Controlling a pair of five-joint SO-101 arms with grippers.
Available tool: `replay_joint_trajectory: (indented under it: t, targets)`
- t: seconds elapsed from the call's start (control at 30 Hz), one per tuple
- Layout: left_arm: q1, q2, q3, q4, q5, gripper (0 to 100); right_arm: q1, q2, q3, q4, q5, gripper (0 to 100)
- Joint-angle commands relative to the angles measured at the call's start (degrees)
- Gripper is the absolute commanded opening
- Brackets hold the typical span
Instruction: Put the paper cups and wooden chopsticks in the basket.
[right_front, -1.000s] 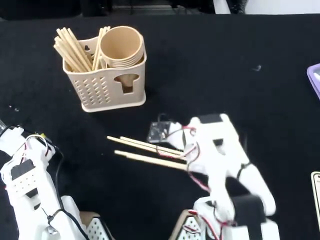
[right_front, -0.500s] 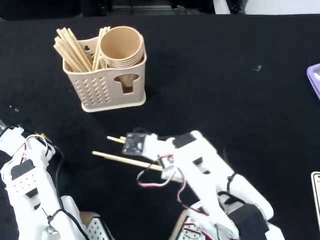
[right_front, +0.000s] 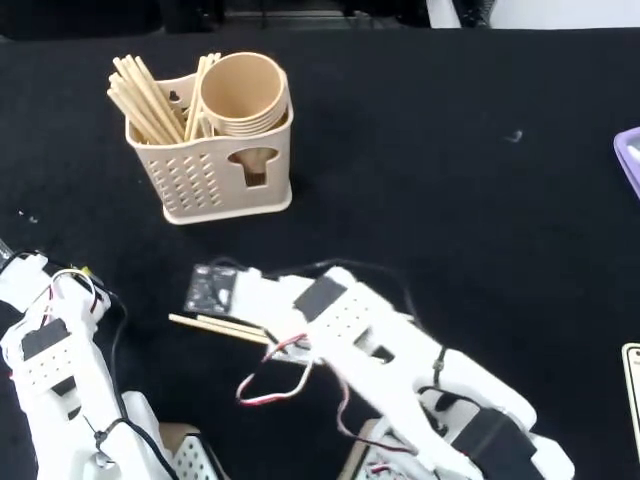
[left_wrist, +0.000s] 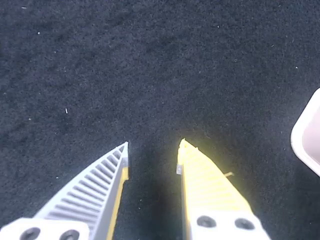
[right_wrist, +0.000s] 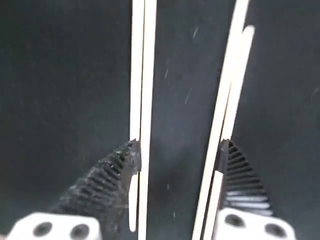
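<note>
Right tool (right_wrist: 178, 146), ribbed black fingers spread wide, is straddling loose wooden chopsticks (right_front: 215, 326) lying lower left of centre on the black, felt-like tabletop (right_front: 480, 200). Left tool (left_wrist: 153, 144) is sitting released above the cloth. Upper left, a beige perforated plastic basket (right_front: 200, 185) is holding stacked paper cups (right_front: 245, 90) and more pale, slender sticks (right_front: 145, 95).

Beige perforated basket (right_front: 215, 185); tan paper cups (right_front: 245, 95); pale wooden chopsticks (right_wrist: 144, 75); black table cover (right_front: 450, 150); left gripper (left_wrist: 153, 145) ribbed grey-yellow; right gripper (right_wrist: 178, 147) ribbed black.
</note>
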Motion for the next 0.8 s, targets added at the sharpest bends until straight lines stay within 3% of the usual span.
replay_joint_trajectory:
  t: [0.0,0.17,0.47,0.53,0.63,0.77]
  targets:
    - [0.31,-1.05,-0.48,-0.7,-0.35,16,-4.66,4.09,-4.35,-2.29,-2.9,24.9]
    - [0.31,-1.05,-0.57,-0.7,-0.35,16,-6.86,15.78,-11.65,-5.1,-5.71,24.8]
    - [0.22,-1.05,-0.57,-0.62,-0.35,16,-4.48,31.16,-21.41,-1.05,-2.73,24.3]
    - [0.22,-1.05,-0.57,-0.62,-0.35,16,-4.48,33.1,-22.46,0.7,-0.79,18.5]
    - [0.22,-1.05,-0.57,-0.62,-0.35,16,-4.4,35.12,-24.04,3.43,1.23,0.7]
    - [0.22,-1.05,-0.57,-0.62,-0.35,16,-4.31,34.95,-24.48,8.0,1.49,0.9]
